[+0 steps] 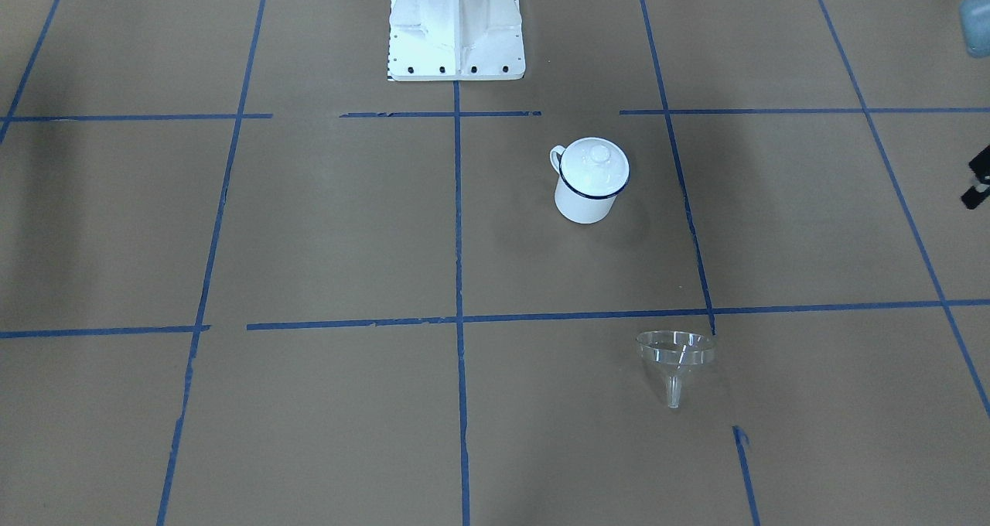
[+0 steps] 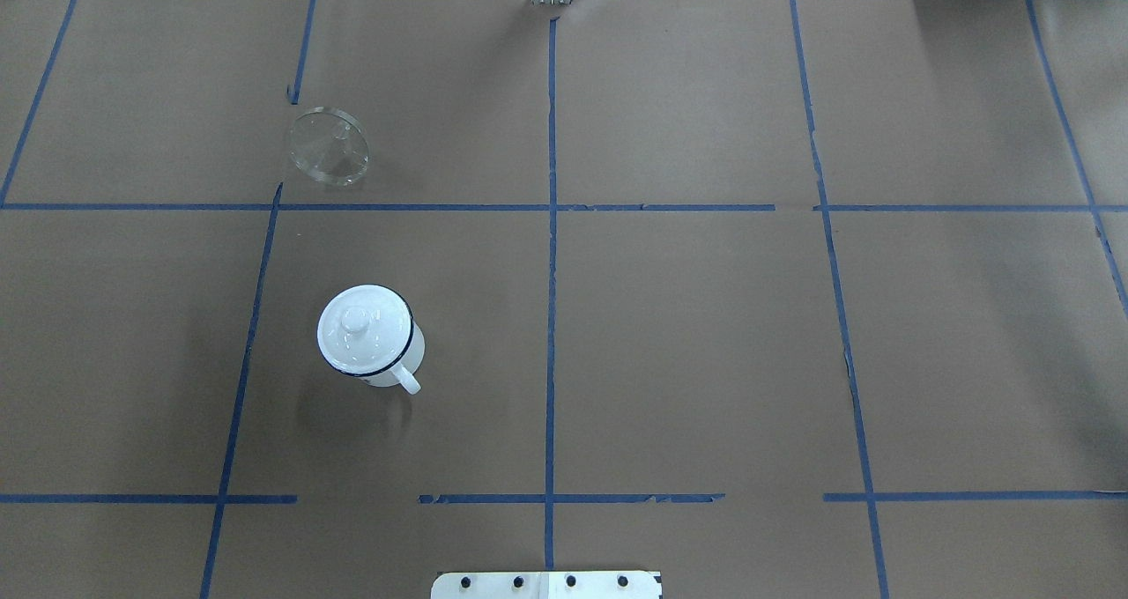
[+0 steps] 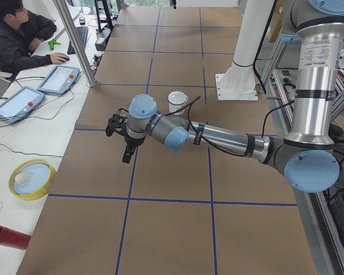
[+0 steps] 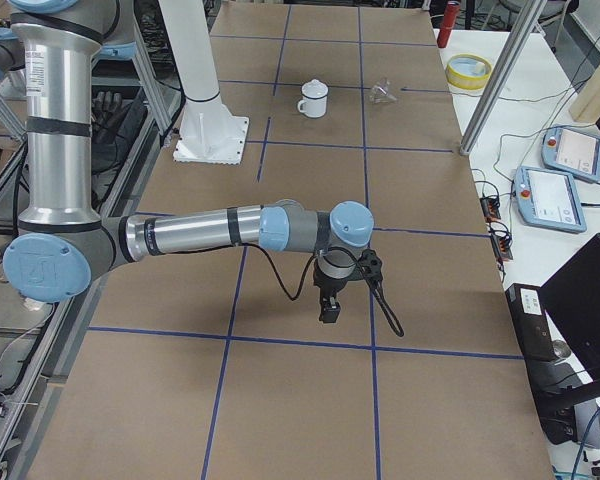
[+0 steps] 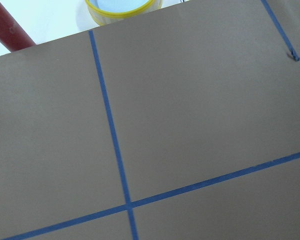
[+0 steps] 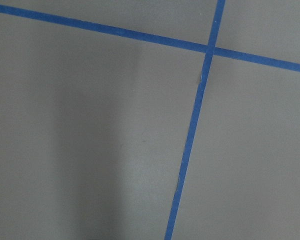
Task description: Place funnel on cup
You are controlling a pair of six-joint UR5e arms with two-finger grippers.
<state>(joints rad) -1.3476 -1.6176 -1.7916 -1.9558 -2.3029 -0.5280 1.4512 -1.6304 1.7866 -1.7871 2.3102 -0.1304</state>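
Observation:
The cup (image 1: 585, 199) is a white enamel mug with a dark blue rim, upright on the brown table. A round white knobbed lid (image 1: 594, 162) sits on its mouth. The cup also shows in the overhead view (image 2: 411, 352). The clear funnel (image 1: 674, 353) lies on its side, apart from the cup and farther from the robot's base; it also shows in the overhead view (image 2: 329, 145). My left gripper (image 3: 126, 156) hangs above the table, away from both. My right gripper (image 4: 330, 308) hangs far off over the table's other half. Both are open.
A yellow-rimmed bowl (image 3: 31, 179) and a red cylinder (image 3: 8, 236) lie on the white bench past the table's far edge. The robot's white base (image 1: 456, 39) stands at the near edge. An operator (image 3: 17, 34) sits at that bench with two tablets.

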